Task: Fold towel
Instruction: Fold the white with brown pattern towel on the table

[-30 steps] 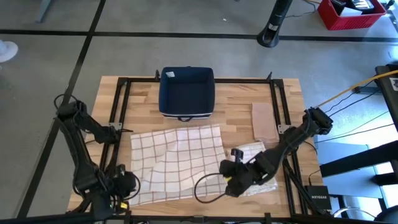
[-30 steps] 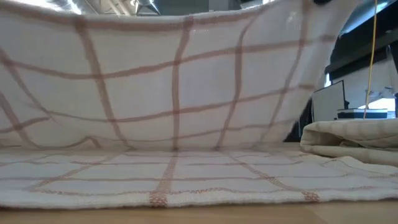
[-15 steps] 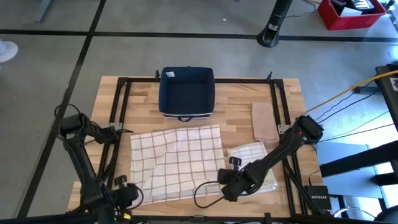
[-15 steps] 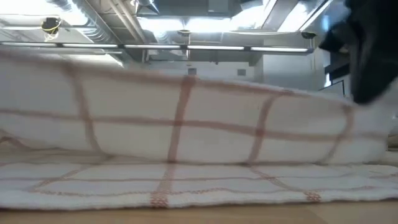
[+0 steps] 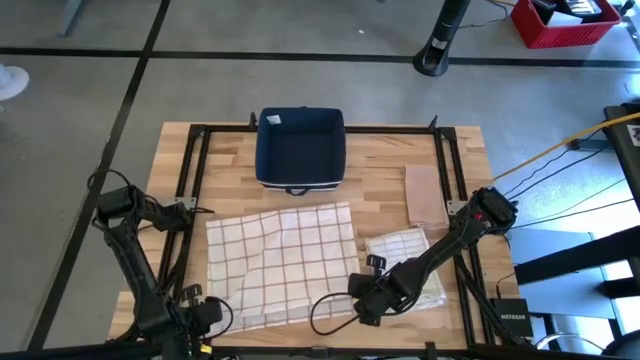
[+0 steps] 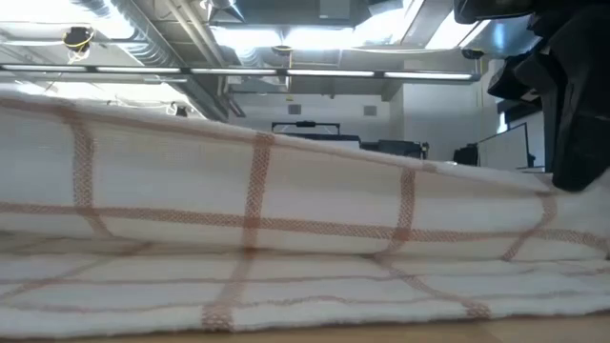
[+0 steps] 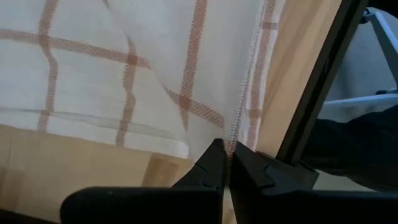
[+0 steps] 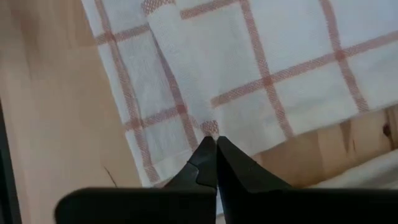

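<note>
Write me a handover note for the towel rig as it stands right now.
Left pincer: shut on the left corner of the white towel with red checks.
Right pincer: shut on that towel's right corner.
Towel: lies on the wooden table, far edge lifted and doubled over toward the near edge.
Also there: a folded checked towel to its right, a dark blue bin behind.
Done: both corners gripped.
Left: lay the edge down, release, flatten.

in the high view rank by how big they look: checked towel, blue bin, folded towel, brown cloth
1. checked towel
2. blue bin
3. folded towel, partly hidden under the right arm, so unsure against 4
4. brown cloth
</note>
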Motion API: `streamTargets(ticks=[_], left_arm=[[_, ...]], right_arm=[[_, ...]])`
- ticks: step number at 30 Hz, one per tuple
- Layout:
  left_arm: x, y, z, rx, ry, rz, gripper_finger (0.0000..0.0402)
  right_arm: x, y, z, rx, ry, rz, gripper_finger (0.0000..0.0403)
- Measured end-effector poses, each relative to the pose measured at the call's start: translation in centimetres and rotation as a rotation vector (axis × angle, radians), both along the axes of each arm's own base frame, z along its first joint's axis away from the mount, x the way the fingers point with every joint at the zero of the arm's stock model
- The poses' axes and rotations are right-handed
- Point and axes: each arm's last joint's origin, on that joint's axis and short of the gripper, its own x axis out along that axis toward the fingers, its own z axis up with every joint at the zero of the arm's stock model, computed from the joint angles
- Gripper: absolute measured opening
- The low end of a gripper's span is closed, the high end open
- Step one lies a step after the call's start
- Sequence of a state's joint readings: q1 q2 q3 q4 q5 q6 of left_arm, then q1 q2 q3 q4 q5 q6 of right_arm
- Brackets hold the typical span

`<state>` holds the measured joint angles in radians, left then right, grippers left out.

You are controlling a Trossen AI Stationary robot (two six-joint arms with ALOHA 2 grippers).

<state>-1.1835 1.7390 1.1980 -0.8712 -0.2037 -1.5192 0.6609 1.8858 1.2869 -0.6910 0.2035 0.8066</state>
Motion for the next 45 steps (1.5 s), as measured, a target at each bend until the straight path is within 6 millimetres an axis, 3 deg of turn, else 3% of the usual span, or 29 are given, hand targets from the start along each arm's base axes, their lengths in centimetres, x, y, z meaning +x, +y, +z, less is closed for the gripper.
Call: streamTargets(ticks=[14, 24, 30, 34, 41, 45], left_arm=[[-0.1, 0.0, 0.0, 0.000, 0.006, -0.011, 0.0012], [0.0, -0.6, 0.1, -0.103, 0.094, -0.026, 0.0117], [0.2, -1.2, 0.3, -0.192, 0.121, -0.008, 0.0137], [0.4, -0.6, 0.2, -0.114, 0.031, 0.062, 0.0138], [0.0, 2.4, 0.2, 0.243, -0.164, 0.210, 0.0138], [-0.6, 3.9, -0.2, 0.351, -0.147, 0.379, 0.0138]], right_arm=[[0.6, 0.9, 0.3, 0.158, -0.020, 0.013, 0.0012], [0.4, 1.2, 0.3, 0.277, 0.067, 0.047, 0.0130], [0.3, 1.5, 0.4, 0.343, 0.115, 0.060, 0.0173], [0.7, 1.5, 0.5, 0.287, 0.011, 0.047, 0.0178], [2.5, 1.5, 0.5, 0.057, -0.369, 0.110, 0.0179], [2.5, 1.3, -1.6, -0.027, -0.355, 0.156, 0.0179]])
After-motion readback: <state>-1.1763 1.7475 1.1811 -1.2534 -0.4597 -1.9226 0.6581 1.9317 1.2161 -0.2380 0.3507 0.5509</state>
